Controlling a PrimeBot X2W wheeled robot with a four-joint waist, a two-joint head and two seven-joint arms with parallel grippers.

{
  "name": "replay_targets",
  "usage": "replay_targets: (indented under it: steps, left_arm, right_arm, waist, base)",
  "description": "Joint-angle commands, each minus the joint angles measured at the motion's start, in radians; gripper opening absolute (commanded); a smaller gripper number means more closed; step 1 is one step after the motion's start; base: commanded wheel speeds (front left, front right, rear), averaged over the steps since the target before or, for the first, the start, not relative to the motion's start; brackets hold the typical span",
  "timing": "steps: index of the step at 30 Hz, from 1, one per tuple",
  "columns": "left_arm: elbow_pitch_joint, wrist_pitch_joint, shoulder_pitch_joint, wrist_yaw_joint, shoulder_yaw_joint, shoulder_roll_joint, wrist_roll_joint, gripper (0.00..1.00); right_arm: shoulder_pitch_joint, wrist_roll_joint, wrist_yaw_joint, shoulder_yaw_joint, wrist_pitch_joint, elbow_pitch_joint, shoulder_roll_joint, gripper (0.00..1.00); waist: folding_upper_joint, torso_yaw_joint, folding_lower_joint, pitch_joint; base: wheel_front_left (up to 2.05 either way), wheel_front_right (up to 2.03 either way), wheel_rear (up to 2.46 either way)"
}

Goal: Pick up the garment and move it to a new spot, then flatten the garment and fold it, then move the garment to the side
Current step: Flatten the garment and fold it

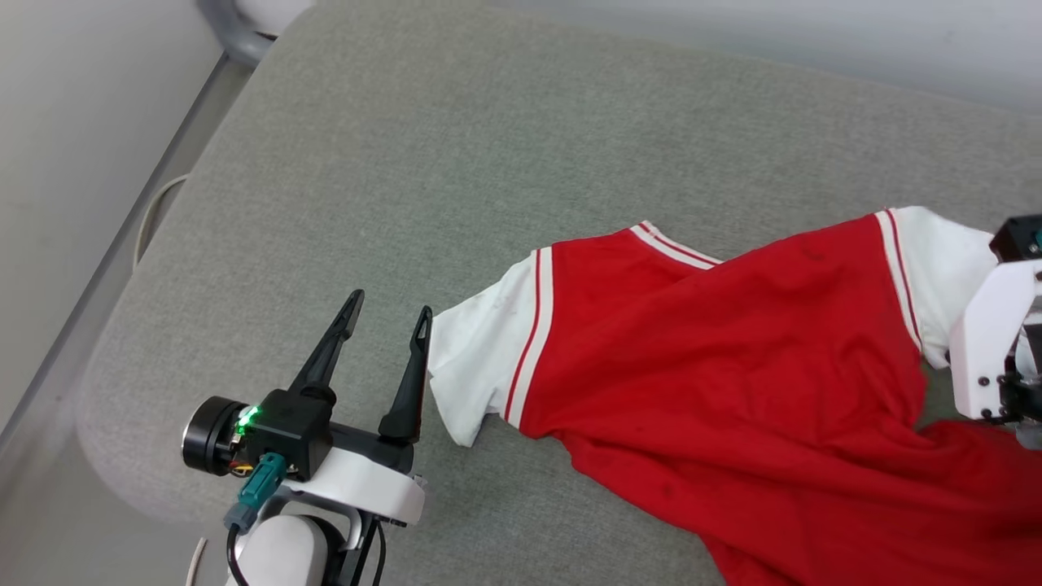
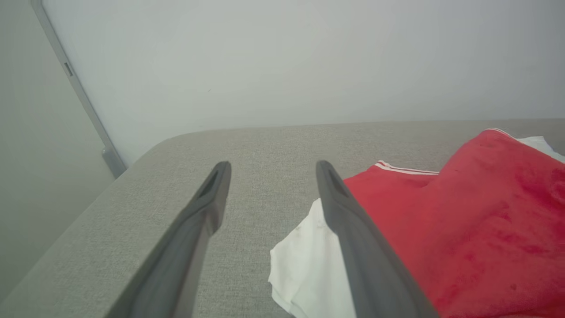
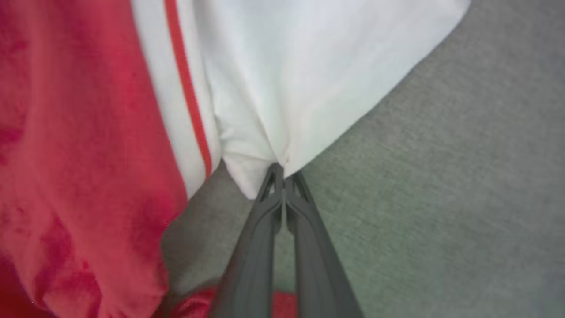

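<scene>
The right gripper (image 3: 284,170) pinches a white sleeve of the garment (image 1: 716,366) — fingers together on the cloth. The left gripper (image 1: 391,303) stands spread and empty, just beside the other sleeve.

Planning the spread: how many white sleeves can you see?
2: one sleeve lies beside the open left gripper; the other sleeve is pinched by the right gripper.
</scene>
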Motion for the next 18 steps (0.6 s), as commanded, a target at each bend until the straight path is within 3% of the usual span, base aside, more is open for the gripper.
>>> replay_targets:
  steps: [1,7,18]
  left_arm:
    - [0.002,-0.005,0.010,-0.003,0.004,0.002,0.005,1.00]
    - [0.007,-0.005,0.032,-0.008,0.019,0.006,0.012,1.00]
    - [0.017,-0.004,0.073,-0.013,0.034,0.012,0.011,1.00]
  right_arm:
    - [0.048,0.003,-0.002,0.001,0.001,0.020,-0.018,0.00]
    - [0.116,0.042,-0.002,-0.003,-0.014,-0.024,-0.071,0.00]
    - [0.287,0.031,-0.002,-0.119,-0.054,-0.082,-0.138,0.00]
  waist:
    - [0.0000,-0.026,0.0000,-0.026]
    - [0.0000,-0.085,0.0000,-0.084]
    - [0.0000,-0.163,0.0000,-0.132]
  base:
    - [0.00,0.00,0.00]
    - [0.00,0.00,0.00]
    - [0.00,0.00,0.00]
